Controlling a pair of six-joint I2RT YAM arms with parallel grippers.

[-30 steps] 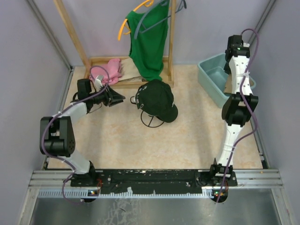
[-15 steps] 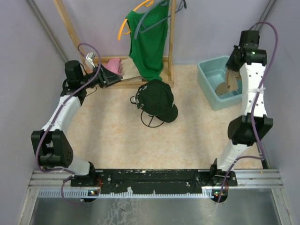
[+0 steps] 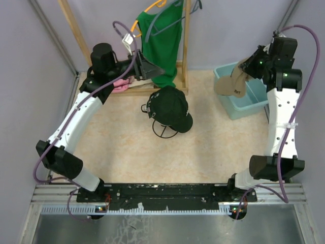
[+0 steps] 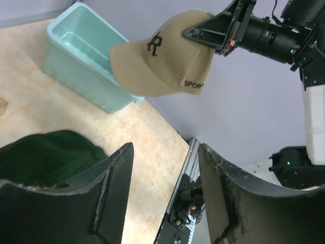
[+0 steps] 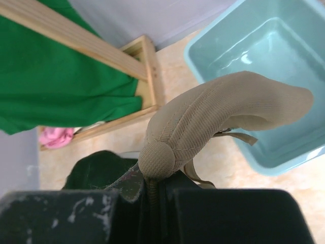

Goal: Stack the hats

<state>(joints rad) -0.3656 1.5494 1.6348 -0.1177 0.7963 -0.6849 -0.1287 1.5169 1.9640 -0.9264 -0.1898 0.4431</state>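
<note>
Right gripper (image 3: 247, 65) clamping the tan cap (image 3: 229, 84), left gripper (image 3: 151, 67) parted and empty, we hold it over the left part of the teal bin.

Tan cap (image 4: 162, 55) reads "SPORT".

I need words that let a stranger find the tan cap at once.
Find the teal bin at the far right of the table. Over its left rim hangs the tan cap, pinched by the right arm's fingers. Unlike the black cap on the wire stand, it is airborne and carries dark lettering.
</note>
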